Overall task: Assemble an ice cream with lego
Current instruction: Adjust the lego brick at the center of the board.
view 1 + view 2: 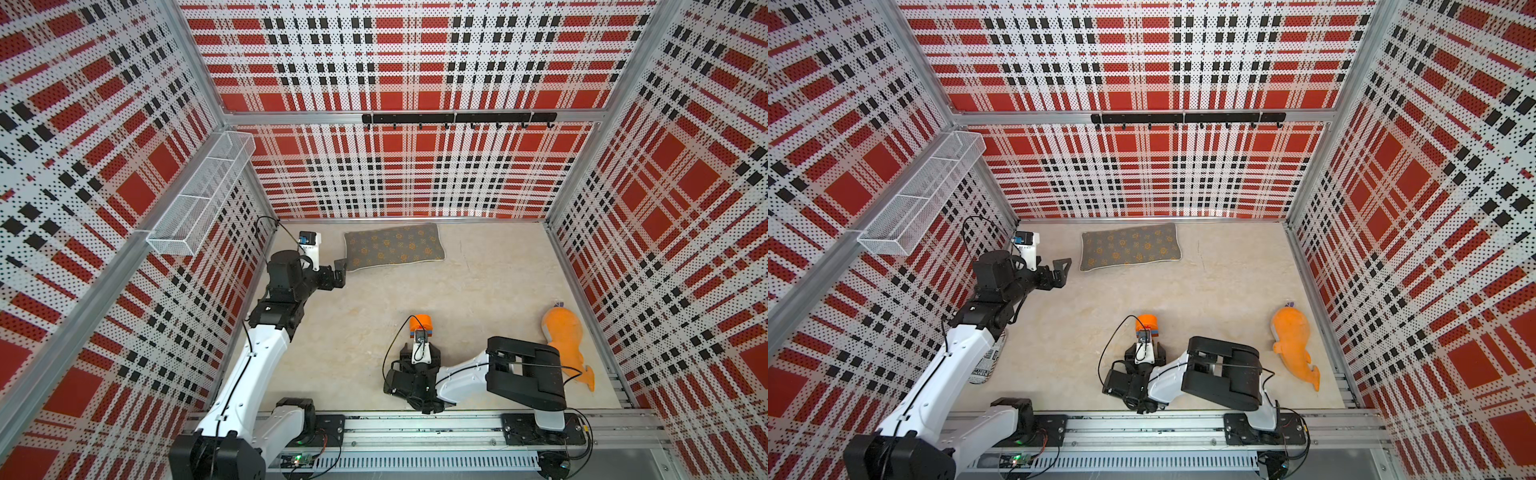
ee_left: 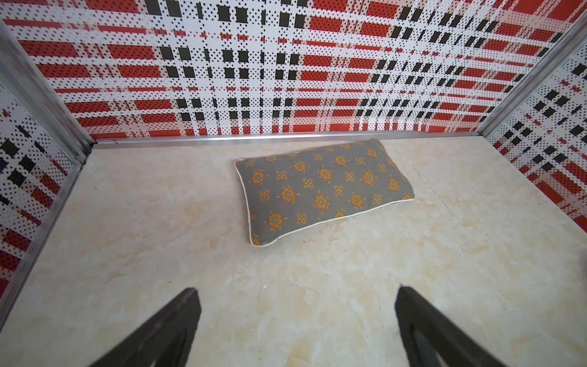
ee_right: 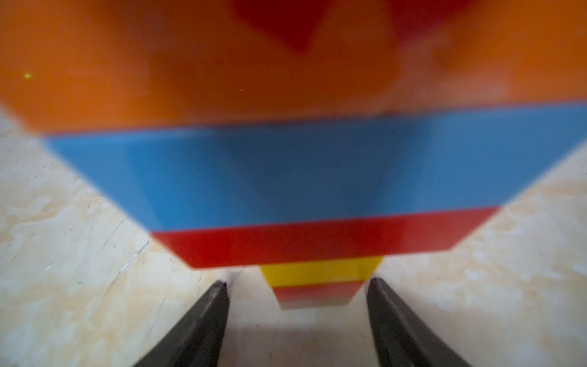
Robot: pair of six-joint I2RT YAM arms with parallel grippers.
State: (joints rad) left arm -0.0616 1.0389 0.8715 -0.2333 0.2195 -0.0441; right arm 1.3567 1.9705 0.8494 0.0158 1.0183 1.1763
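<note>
Built ice cream (image 3: 317, 178) on the counter (image 3: 79, 254), right tool (image 3: 296, 282) around its stem.
Fingers (image 3: 197, 321) flank the stem without touching, released, likely poised to grip; left tool (image 2: 295, 287) hangs released, empty.

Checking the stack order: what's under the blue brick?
A wide red brick, then yellow brick, then small red brick. The stem's end is blurred; the arm covers it in both top views.

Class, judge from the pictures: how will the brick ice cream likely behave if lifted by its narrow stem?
The ice cream looks stiff, hard plastic, so probably no flopping. Its wide dome end likely outweighs the narrow stem, so it may pivot between the fingers. The stem's stacked joints might pop apart.
</note>
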